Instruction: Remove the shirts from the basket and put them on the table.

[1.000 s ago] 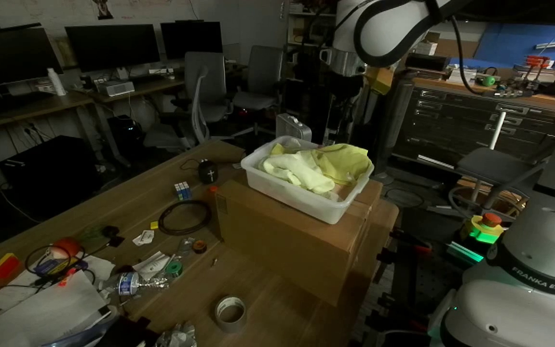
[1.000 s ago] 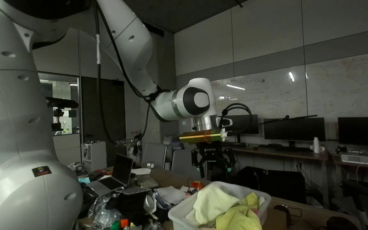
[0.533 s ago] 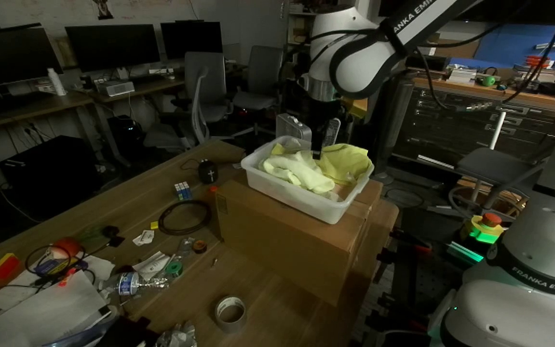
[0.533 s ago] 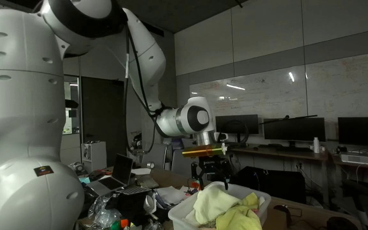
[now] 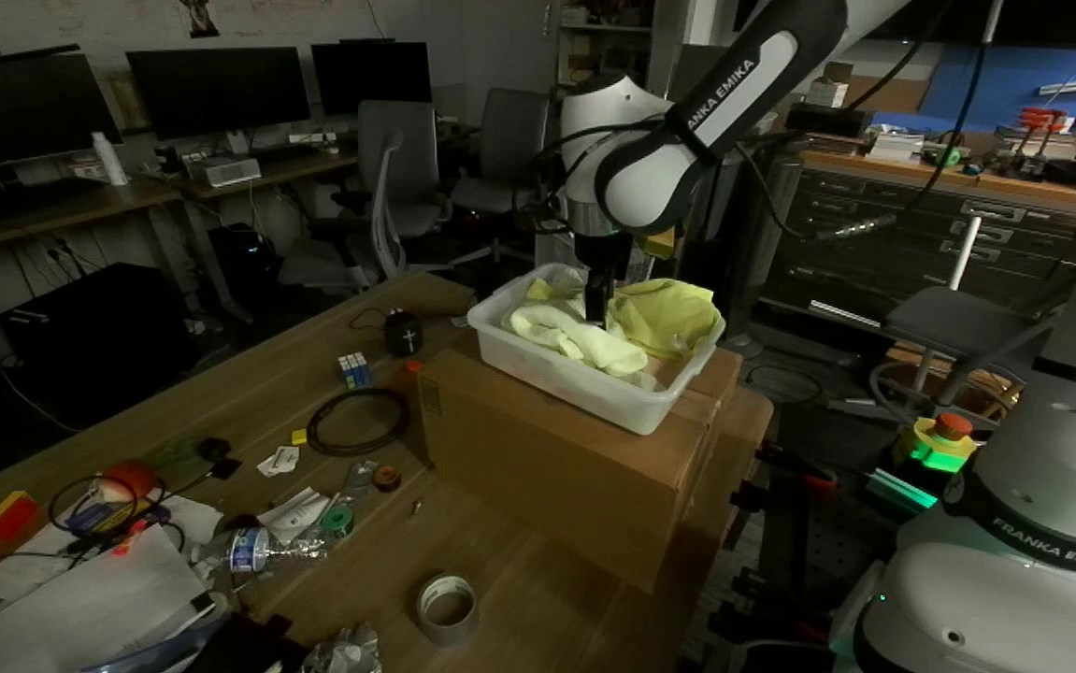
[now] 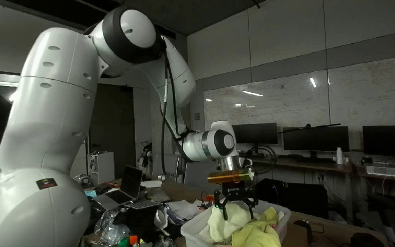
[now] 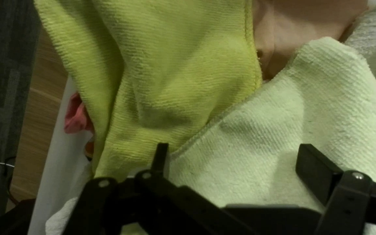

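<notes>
One pale yellow cloth lies in the basket beneath the spread gripper.

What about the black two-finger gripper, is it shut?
No, in the wrist view the gripper stands open, with pale yellow ribbed cloth visible between its fingers.

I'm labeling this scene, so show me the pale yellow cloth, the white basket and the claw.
Pale yellow cloth (image 7: 281, 137): wrist view, middle of its visible surface.
White basket (image 5: 556, 377): an exterior view, its long outer wall.
Claw (image 6: 239, 218): an exterior view, midway between its fingertips.
</notes>
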Controlling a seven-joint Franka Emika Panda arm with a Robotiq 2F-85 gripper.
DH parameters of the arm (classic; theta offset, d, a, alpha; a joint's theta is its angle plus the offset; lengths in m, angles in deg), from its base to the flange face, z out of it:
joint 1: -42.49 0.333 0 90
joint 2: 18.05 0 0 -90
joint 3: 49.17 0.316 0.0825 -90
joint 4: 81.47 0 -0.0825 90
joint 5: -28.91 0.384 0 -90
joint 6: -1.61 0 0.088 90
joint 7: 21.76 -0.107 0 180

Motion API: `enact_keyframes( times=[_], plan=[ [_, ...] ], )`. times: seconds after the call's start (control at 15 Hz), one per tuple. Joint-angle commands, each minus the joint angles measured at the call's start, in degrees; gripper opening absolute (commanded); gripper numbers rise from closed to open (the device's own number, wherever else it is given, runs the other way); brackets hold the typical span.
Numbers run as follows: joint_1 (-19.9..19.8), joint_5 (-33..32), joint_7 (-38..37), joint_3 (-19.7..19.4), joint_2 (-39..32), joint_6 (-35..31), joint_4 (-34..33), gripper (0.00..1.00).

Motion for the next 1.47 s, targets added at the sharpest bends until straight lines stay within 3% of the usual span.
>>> enact_keyframes(
  times=[0.0,0.27,0.67,0.73,0.8,1.4],
  plan=[
    [-1.1,3.4,3.5,0.6,-5.3,1.1,-5.3,1.00],
    [-2.5,7.3,6.8,1.1,-9.2,2.6,-8.3,1.00],
    [-3.4,7.3,7.4,0.7,-12.4,5.2,-11.0,1.00],
    [-3.6,7.5,7.7,0.8,-12.4,5.5,-11.1,0.75],
    [-3.7,7.5,7.9,0.8,-12.4,5.7,-11.2,0.74],
    [-4.2,8.6,7.4,0.6,-9.8,6.6,-10.1,0.05]
  ],
)
